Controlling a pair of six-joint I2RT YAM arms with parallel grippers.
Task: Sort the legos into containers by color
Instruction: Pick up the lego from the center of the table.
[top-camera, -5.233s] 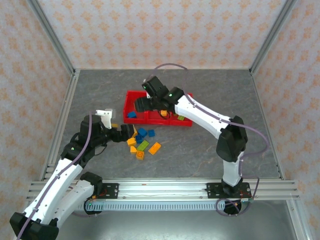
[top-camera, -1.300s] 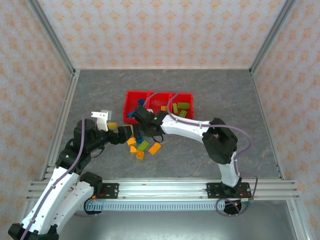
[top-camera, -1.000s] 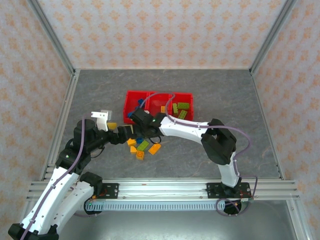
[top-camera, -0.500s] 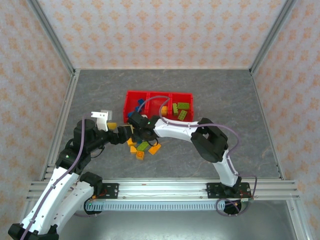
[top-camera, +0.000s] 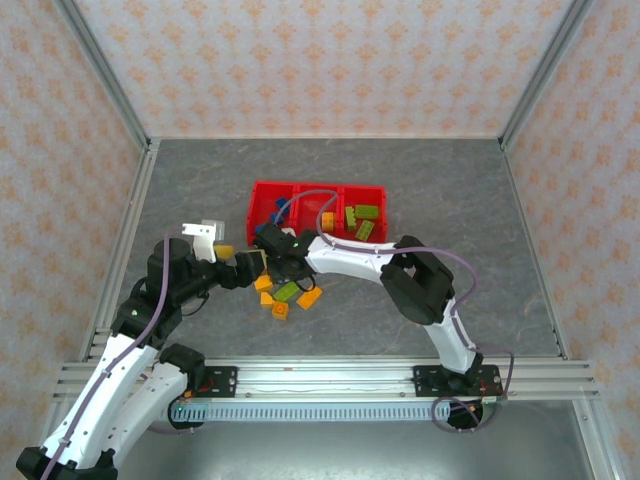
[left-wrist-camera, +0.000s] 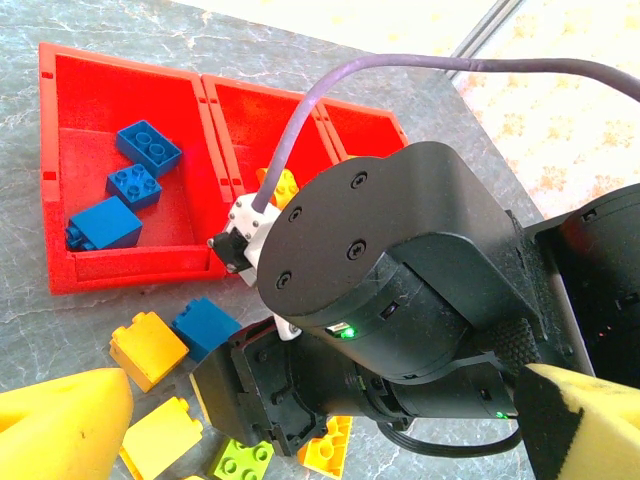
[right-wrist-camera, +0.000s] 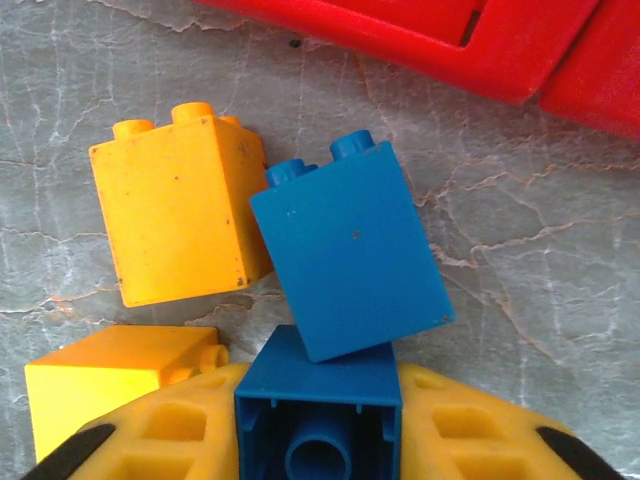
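**Right end effector**. You found it closed to a narrow gap on one blue brick. Its yellow pads pressed the brick's two side walls, and the brick's hollow underside faced the wrist camera. This held brick touched a second blue brick, which lay tilted on the surface. The second blue brick in turn touched an orange-yellow brick. You could not tell whether the held brick rested on the surface.

**Left end effector**. You found it wide open and holding nothing. Its fingers stood well apart, near the loose pile and facing the right arm's wrist.

**Containers**. You saw three red bins joined in one row, just beyond the pile.
- The left bin held three blue bricks.
- The middle bin held an orange-yellow piece.
- The right bin held lime green bricks.

**Loose pile.** Near the front wall of the left bin, you saw several bricks on the surface: a blue one, two yellow ones and a lime green one.
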